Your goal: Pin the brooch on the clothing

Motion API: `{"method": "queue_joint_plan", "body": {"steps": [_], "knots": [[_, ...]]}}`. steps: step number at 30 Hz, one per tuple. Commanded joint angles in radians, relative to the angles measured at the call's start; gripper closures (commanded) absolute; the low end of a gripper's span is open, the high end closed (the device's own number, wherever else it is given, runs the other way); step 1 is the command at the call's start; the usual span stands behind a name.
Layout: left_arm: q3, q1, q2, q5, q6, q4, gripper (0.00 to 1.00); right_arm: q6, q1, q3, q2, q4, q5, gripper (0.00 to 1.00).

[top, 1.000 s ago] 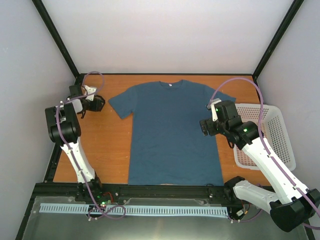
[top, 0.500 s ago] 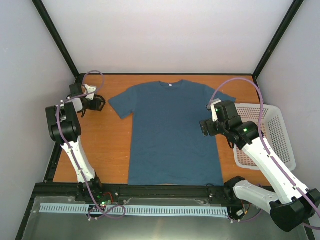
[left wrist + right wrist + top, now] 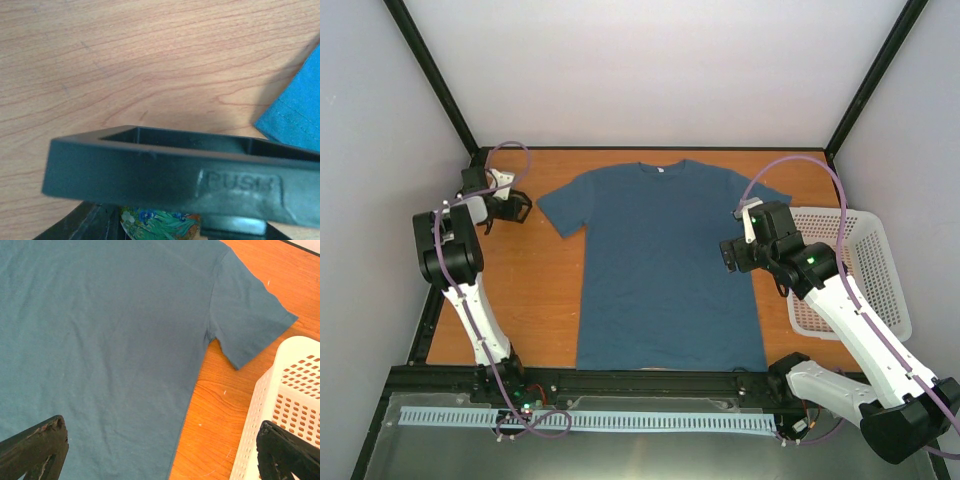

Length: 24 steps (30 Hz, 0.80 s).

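Note:
The teal-blue T-shirt (image 3: 665,260) lies flat on the wooden table, neck to the far side. My left gripper (image 3: 510,208) is at the far left, just off the shirt's left sleeve (image 3: 300,115). In the left wrist view a small green-and-blue patterned piece, the brooch (image 3: 160,222), sits between my dark fingers (image 3: 85,225), which close on its two sides. A black frame-like holder (image 3: 165,175) marked PUSH lies right across it. My right gripper (image 3: 735,255) hovers wide open and empty over the shirt's right edge (image 3: 100,340).
A white mesh basket (image 3: 845,270) stands at the right, close to the shirt's right sleeve; its corner shows in the right wrist view (image 3: 292,390). Black frame posts rise at the table's back corners.
My left gripper has shifted slightly to the right, toward the sleeve. The right arm and the shirt have not moved.

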Motion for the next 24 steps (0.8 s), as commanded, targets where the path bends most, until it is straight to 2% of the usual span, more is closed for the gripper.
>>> {"method": "queue_joint_plan", "body": {"steps": [1,11,16,20,24], "knots": [[-0.021,-0.004,-0.05,-0.032,-0.016,-0.012,0.61,0.005,0.003,-0.003,-0.016,0.017,0.013,0.0],[-0.052,-0.004,-0.151,-0.038,-0.086,-0.006,0.61,-0.014,0.003,-0.017,-0.04,0.027,0.028,0.0],[-0.101,-0.004,-0.221,-0.021,-0.121,-0.081,0.61,-0.02,0.002,-0.035,-0.057,0.038,0.02,0.0],[-0.194,-0.014,-0.354,0.005,-0.234,-0.119,0.61,-0.024,0.003,-0.053,-0.061,0.064,0.009,0.0],[-0.253,-0.072,-0.487,0.092,-0.396,-0.201,0.61,-0.021,0.003,-0.063,-0.046,0.095,-0.034,0.0]]}}
